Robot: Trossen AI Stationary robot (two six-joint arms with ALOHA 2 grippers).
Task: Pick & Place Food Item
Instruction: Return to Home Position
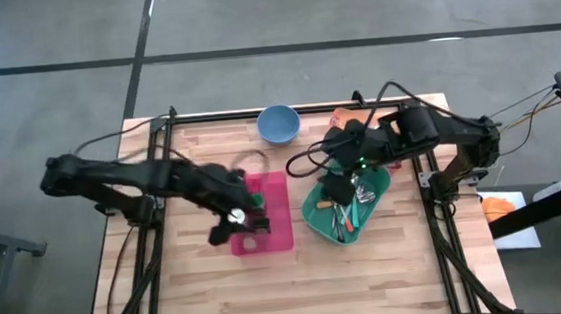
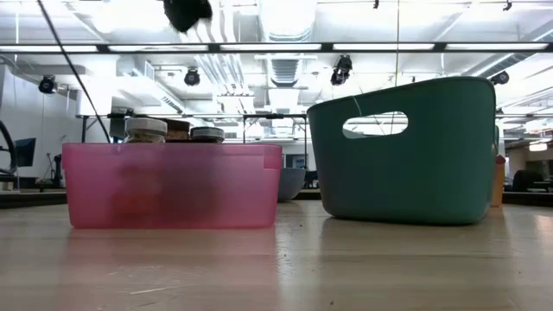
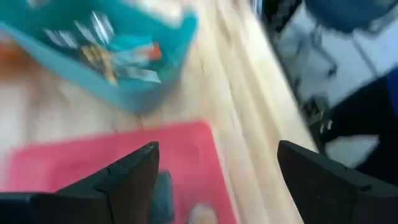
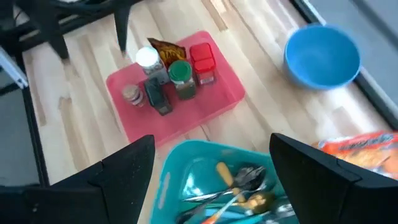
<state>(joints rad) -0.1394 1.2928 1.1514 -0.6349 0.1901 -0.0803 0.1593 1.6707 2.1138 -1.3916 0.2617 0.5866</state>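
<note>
You had the left gripper (image 1: 248, 220) hanging over the red bin (image 1: 276, 202), its fingers spread wide with nothing between them, and the left wrist view looked down past them at pink plastic. Inside that bin sat the black spice can (image 4: 159, 98), packed in with a white-capped jar (image 4: 147, 59), a green-capped jar (image 4: 180, 72), a red container (image 4: 202, 60) and a brown packet (image 4: 165, 50). From table height, the jar lids poked up over the bin's rim. At the far edge of the table the blue bowl (image 1: 279, 124) stood alone. Just beside the red bin, with a narrow strip of wood between the two, was the green bin (image 1: 313, 215), holding a heap of spoons (image 4: 244, 180) and other utensils. Your right gripper (image 1: 341, 190) hovered over that bin, jaws parted wide and carrying nothing. Near it, an orange packet (image 4: 360, 148) lay on the table.
</note>
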